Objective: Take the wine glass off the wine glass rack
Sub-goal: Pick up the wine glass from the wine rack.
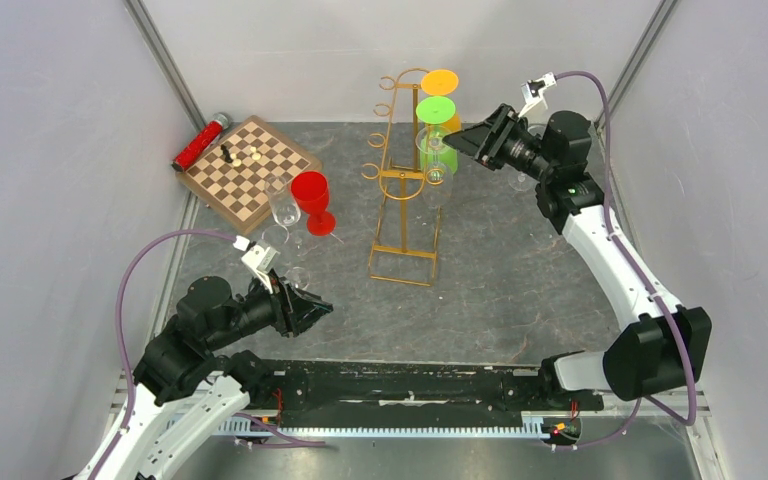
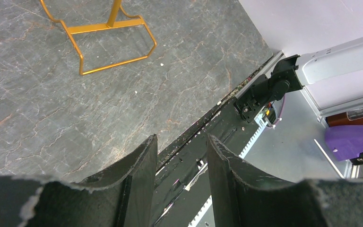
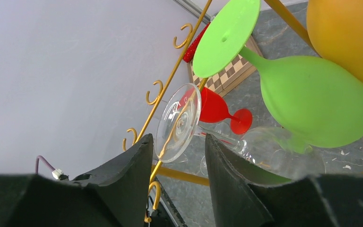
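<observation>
Wine glass to be taken looks to be the clear one, hanging upside down on the right side of the wine glass rack, just under the green glass and the orange glass. The right pincer is up beside it, jaws part open, with the clear foot at its tips and the stem running off behind one finger; nothing looks clamped, so I judge this to be the approach to the grasp. Next the jaws need to close on the stem, then slide it out along the hook without knocking the green glass. The left pincer hangs part open over the tabletop, empty.
</observation>
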`<state>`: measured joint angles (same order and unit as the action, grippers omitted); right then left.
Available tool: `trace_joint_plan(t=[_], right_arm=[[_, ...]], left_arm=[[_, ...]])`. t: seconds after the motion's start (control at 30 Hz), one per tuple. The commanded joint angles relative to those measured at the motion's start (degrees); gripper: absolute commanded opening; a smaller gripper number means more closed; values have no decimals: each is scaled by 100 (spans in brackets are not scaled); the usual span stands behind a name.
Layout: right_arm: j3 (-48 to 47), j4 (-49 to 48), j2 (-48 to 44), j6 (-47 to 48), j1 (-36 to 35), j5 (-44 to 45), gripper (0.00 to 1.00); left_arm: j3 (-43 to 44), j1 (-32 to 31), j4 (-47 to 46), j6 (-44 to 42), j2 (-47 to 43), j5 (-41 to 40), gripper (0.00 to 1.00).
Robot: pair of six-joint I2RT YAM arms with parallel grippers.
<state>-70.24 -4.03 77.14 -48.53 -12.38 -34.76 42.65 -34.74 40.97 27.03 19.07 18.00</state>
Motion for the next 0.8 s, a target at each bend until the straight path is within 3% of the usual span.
trace_joint_plan(t=[0.0, 0.77], right_arm=[[18, -343, 76, -123, -77, 88, 46], [-17, -399, 142, -225, -122, 180, 3]], left_arm=[[-11, 18, -169, 92, -65, -86, 49], [-11, 21, -169, 92, -85, -71, 50]])
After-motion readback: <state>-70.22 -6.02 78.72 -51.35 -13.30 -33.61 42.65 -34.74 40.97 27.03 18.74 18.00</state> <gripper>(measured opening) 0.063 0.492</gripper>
